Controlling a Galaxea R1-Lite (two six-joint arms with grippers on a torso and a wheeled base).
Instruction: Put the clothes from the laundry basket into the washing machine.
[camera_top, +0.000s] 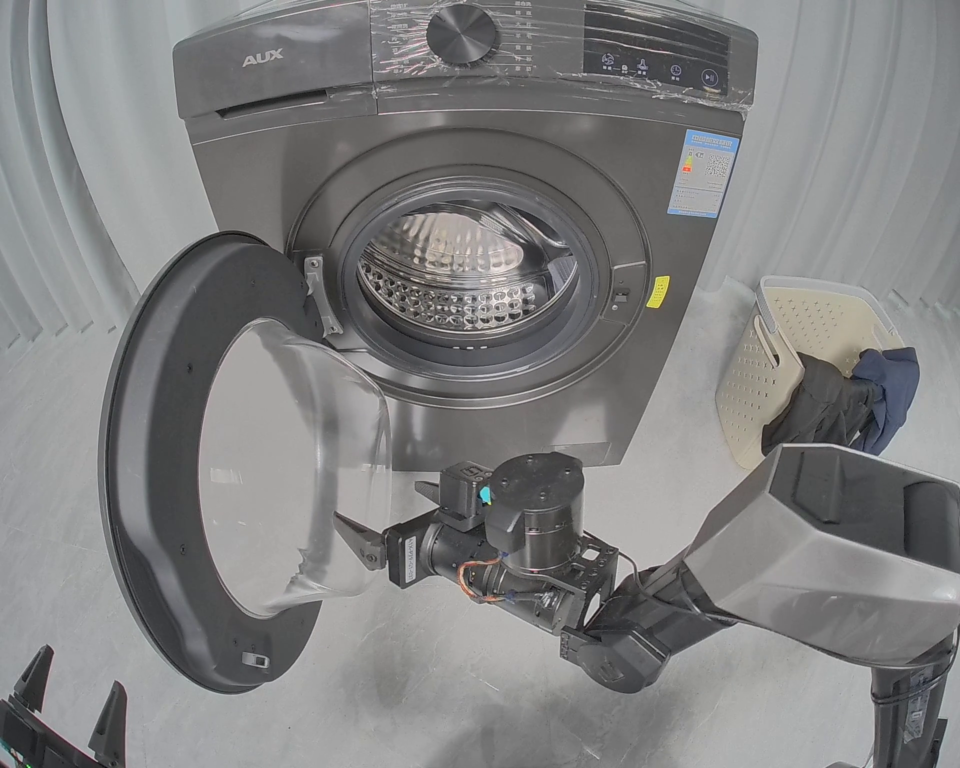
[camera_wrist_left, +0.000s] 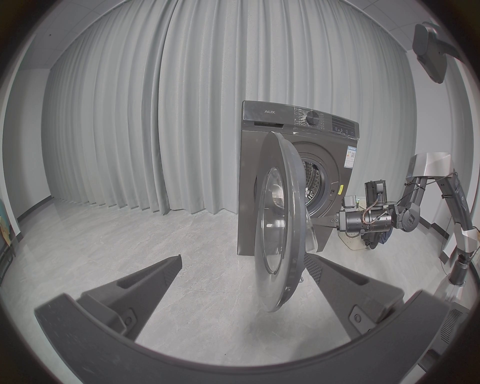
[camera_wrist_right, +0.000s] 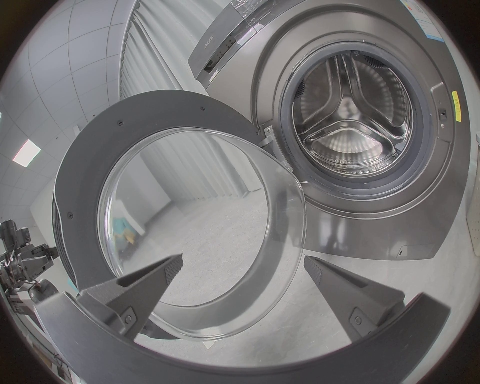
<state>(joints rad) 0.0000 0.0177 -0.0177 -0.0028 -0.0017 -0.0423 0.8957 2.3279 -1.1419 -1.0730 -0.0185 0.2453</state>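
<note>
Two pincers in play, and both stand with their fingers spread apart, clamped on nothing: down at the near left the left gripper (camera_top: 78, 675) sits low over the grey floor (camera_top: 420, 690), its two dark fingers pointing up and away. Just right of it the round door (camera_top: 165, 450) of the washing machine (camera_top: 300, 150) hangs wide open, swung out to the left on its hinge, clear glass bowl (camera_top: 290, 450) bulging toward the machine. Next along, the right gripper (camera_top: 395, 515) is out in front of the machine, near the floor, pointing left at the lower right edge of that glass; whether a fingertip touches the glass, I cannot tell. Behind it, farther off, the drum (camera_top: 465, 270) gapes open, perforated steel gleaming inside the dark seal. Far right now, on the floor beside the machine, stands the cream laundry basket (camera_top: 800, 320), and the clothes (camera_top: 825, 405) are there, a dark grey piece and a navy piece spilling over its near rim, partly hidden behind the right arm
</note>
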